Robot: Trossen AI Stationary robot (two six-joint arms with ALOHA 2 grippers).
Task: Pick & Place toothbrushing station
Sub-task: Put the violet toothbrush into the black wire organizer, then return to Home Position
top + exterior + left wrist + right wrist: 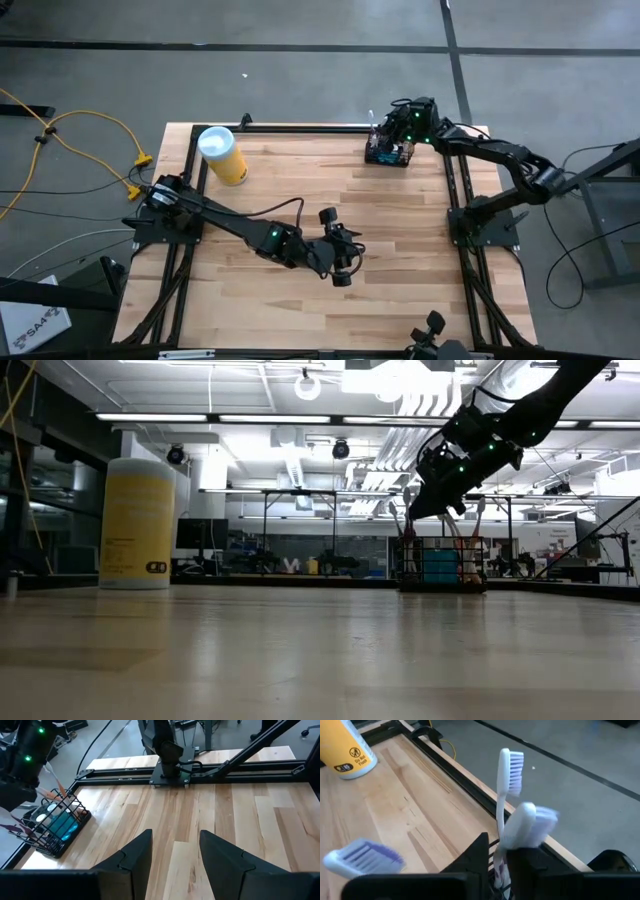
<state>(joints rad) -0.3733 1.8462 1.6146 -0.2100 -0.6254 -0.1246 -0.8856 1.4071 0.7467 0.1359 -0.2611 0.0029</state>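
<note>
At the table's far right corner | right gripper [402, 136] hung over the small black wire-mesh basket [388, 152], narrow-gapped fingers astride a white toothbrush [506, 795], grip unclear | left gripper [340, 262] apart, empty, mid-table | yellow cylindrical canister [223, 155] far-left | advice: loosen fully, lift straight, avoid snagging brushes.

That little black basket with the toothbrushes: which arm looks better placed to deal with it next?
The right one, I'd say. The right gripper is directly over the black wire basket at the table's far edge, its fingers among the toothbrushes. The left gripper hangs open over bare wood mid-table, well away.
</note>
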